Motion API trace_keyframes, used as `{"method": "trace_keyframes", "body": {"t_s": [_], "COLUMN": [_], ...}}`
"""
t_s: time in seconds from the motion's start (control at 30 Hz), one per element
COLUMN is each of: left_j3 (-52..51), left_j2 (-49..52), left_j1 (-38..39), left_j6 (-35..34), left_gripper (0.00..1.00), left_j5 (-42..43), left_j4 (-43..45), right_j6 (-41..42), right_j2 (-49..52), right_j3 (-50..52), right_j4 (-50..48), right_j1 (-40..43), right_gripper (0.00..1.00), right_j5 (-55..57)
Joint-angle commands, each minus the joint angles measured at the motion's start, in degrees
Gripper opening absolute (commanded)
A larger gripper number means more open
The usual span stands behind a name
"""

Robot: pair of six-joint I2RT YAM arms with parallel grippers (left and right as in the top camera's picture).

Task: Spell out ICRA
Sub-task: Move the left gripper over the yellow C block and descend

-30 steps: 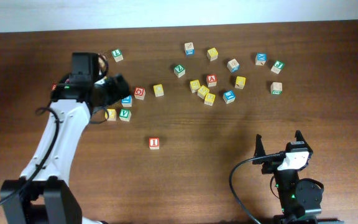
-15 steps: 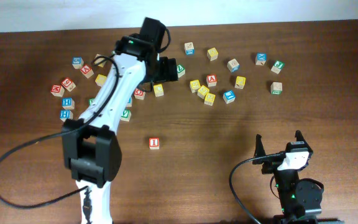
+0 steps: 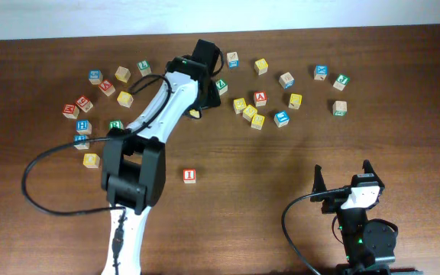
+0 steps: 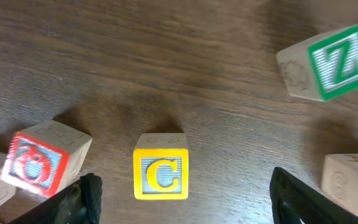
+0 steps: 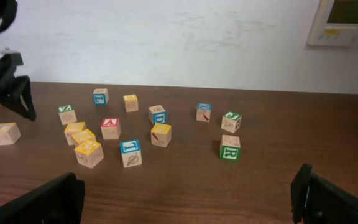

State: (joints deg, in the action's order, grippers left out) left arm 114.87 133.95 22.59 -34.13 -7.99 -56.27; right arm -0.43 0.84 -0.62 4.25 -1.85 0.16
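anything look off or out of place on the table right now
Nothing damaged or spilled. The blocks lie scattered at mixed angles; only the red I block sits alone, apart from the rest, probably placed there for the word.

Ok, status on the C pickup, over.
Left gripper open, yellow C block lined up between its fingers, not gripped. Right gripper open, parked. Red I block sits alone. Red block close beside the C, not touching.
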Motion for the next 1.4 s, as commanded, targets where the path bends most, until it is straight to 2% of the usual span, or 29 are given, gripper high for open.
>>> {"method": "trace_keyframes", "body": {"t_s": [0.0, 0.07, 0.13, 0.4, 0.47, 0.6, 0.73, 0.83, 0.9, 1.2, 1.37], "left_j3": [0.17, 0.17, 0.17, 0.33, 0.42, 0.48, 0.7, 1.44, 1.66, 1.88, 1.88], "left_j2": [2.36, 2.47, 3.67, 6.71, 6.71, 6.71, 6.49, 6.29, 6.08, 4.7, 0.42], "left_j1": [-0.13, -0.15, -0.15, -1.01, -1.07, -1.29, -1.38, -1.38, -1.38, -1.38, -1.38], "left_j6": [-0.02, 2.32, 2.49, 2.49, 2.49, 2.49, 2.54, 4.26, 4.26, 4.28, 7.54], "left_gripper": [0.77, 0.77, 0.67, 0.57, 0.44, 0.37, 0.38, 0.35, 0.29, 0.29, 0.3], "left_j5": [-1.49, -1.49, -1.49, -0.9, -0.85, -0.85, -0.83, 0.22, 0.22, 0.37, 7.5], "left_j4": [0.09, 0.22, 0.46, 1.18, 1.77, 1.57, 1.33, 1.14, 1.16, -0.61, -2.73], "right_j6": [-0.22, -0.22, -0.22, -0.22, -0.22, -0.22, -0.22, -0.22, -0.22, -0.22, -0.22], "right_j2": [-0.42, -0.42, -0.42, -0.42, -0.42, -0.42, -0.42, -0.42, -0.42, -0.42, -0.42], "right_j3": [0.31, 0.31, 0.31, 0.31, 0.31, 0.31, 0.31, 0.31, 0.31, 0.31, 0.31], "right_j4": [0.33, 0.31, 0.31, 0.31, 0.31, 0.33, 0.31, 0.33, 0.31, 0.31, 0.33], "right_j1": [0.37, 0.37, 0.37, 0.37, 0.37, 0.37, 0.37, 0.37, 0.37, 0.37, 0.37], "right_gripper": [0.98, 0.98, 0.98, 0.98, 0.98, 0.98, 0.98, 0.98, 0.98, 0.98, 0.98], "right_j5": [-0.11, -0.11, -0.11, -0.11, -0.11, -0.11, -0.11, -0.11, -0.11, -0.11, -0.11]}}
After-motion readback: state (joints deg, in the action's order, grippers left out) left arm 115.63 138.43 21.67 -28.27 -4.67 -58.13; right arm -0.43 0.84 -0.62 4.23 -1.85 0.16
